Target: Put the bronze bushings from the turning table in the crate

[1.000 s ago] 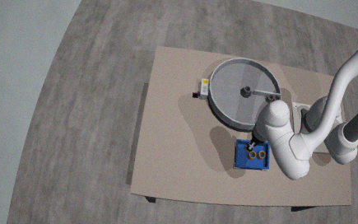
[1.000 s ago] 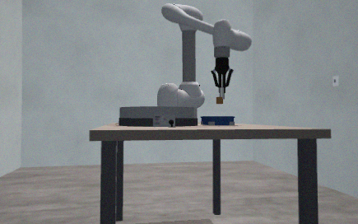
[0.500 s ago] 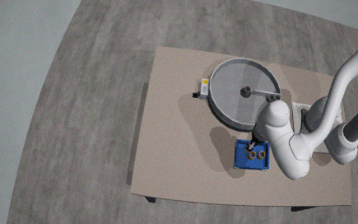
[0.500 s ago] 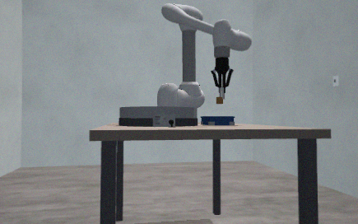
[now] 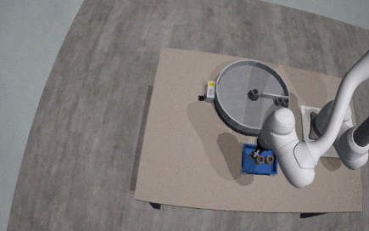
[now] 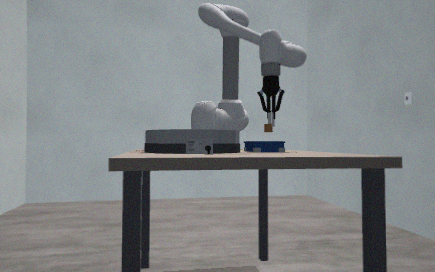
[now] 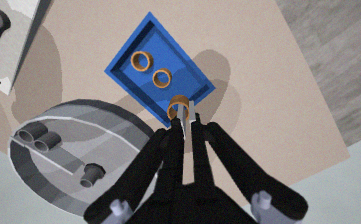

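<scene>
My gripper (image 7: 187,108) is shut on a bronze bushing (image 7: 179,102) and holds it well above the near edge of the blue crate (image 7: 160,67). In the side view the bushing (image 6: 268,128) hangs clear above the crate (image 6: 264,146). Two bronze bushings (image 7: 141,60) (image 7: 162,77) lie inside the crate. The grey turning table (image 5: 249,97) holds two steel bushings (image 7: 29,134) (image 7: 46,144) side by side near its rim, against a straight bar. The crate (image 5: 258,160) sits on the table top just in front of the turning table.
A dark hub (image 5: 253,94) stands at the turning table's centre. A small control box (image 5: 210,90) sits at the turning table's left side. The arm's base (image 5: 319,123) stands to the right of the turning table and crate.
</scene>
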`<action>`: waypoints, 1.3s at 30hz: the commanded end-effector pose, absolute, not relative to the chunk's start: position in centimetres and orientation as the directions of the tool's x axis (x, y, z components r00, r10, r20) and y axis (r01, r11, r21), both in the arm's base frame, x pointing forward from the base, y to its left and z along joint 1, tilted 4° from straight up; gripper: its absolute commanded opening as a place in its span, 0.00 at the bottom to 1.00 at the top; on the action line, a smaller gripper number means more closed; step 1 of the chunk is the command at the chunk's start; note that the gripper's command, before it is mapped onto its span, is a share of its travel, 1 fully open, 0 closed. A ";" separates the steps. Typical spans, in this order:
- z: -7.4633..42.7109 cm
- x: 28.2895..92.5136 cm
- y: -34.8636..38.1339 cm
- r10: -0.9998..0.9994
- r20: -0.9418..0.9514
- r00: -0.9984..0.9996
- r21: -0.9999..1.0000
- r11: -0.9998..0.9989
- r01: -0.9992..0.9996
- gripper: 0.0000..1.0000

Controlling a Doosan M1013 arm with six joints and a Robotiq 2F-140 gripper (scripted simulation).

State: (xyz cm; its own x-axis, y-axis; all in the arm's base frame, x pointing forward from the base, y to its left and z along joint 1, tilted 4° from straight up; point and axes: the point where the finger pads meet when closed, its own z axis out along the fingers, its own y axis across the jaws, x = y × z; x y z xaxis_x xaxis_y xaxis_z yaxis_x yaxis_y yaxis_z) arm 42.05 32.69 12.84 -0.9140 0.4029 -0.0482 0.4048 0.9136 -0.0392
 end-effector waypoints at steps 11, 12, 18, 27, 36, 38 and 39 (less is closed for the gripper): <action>9.1 42.1 32.0 0.405 -0.052 -0.913 -0.050 0.912 0.408 0.00; 9.1 42.1 32.0 0.405 -0.052 -0.913 -0.050 0.912 0.408 0.00; 9.1 42.1 32.0 0.405 -0.052 -0.913 -0.050 0.912 0.408 0.00; 9.1 42.1 32.0 0.405 -0.052 -0.913 -0.050 0.912 0.408 0.00; 9.1 42.1 32.0 0.405 -0.052 -0.913 -0.050 0.912 0.408 0.00; 9.1 42.1 32.0 0.405 -0.052 -0.913 -0.050 0.912 0.408 0.00; 9.1 42.1 32.0 0.405 -0.052 -0.913 -0.050 0.912 0.408 0.00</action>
State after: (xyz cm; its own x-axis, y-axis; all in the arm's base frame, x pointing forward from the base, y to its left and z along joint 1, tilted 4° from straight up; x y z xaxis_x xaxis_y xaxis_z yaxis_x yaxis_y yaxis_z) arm 42.23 32.56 9.67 -0.9139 0.4029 -0.0494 0.4048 0.9136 -0.0392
